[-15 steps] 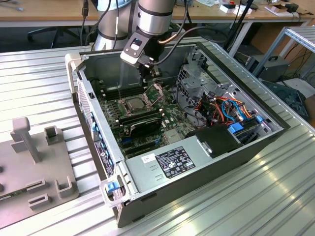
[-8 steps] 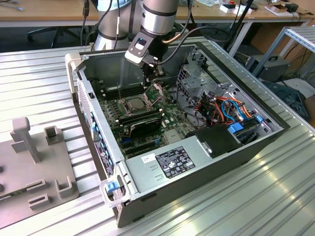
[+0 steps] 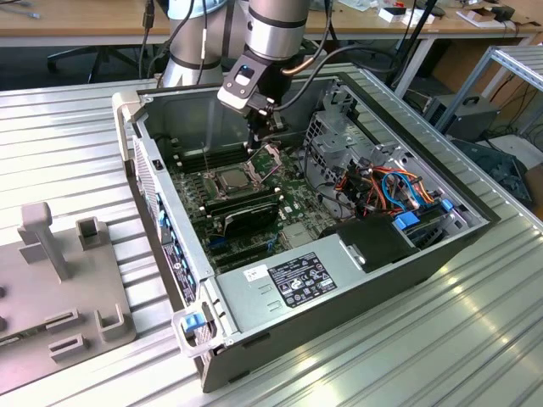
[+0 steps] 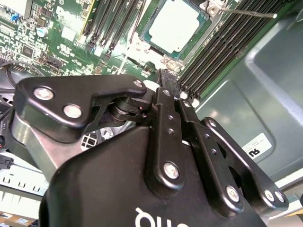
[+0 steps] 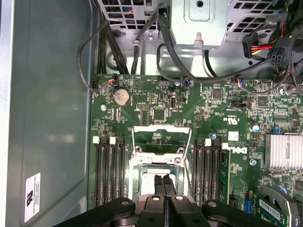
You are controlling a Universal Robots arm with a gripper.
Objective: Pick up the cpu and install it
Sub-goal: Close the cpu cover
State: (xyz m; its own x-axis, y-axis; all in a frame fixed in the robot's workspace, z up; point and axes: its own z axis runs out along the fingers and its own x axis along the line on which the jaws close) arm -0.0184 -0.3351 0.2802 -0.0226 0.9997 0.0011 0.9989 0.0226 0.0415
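You have the gripper point(image 3: 255, 142) inside the open computer case point(image 3: 204, 119), which lies on the ribbed metal counter point(image 3: 68, 136). It hangs just above the motherboard point(image 5: 227, 109). Its fingers point(image 5: 159, 187) are clenched tip to tip, with nothing between them. The cpu point(image 4: 177, 26) lies flat in its socket between the banks of memory slots point(image 4: 222, 42), apart from the fingertips. The socket's hinged retention frame point(image 5: 162, 137) stands raised open beside it.

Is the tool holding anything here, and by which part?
Nothing: the tool is shut and empty, and the cpu sits seated on the motherboard.
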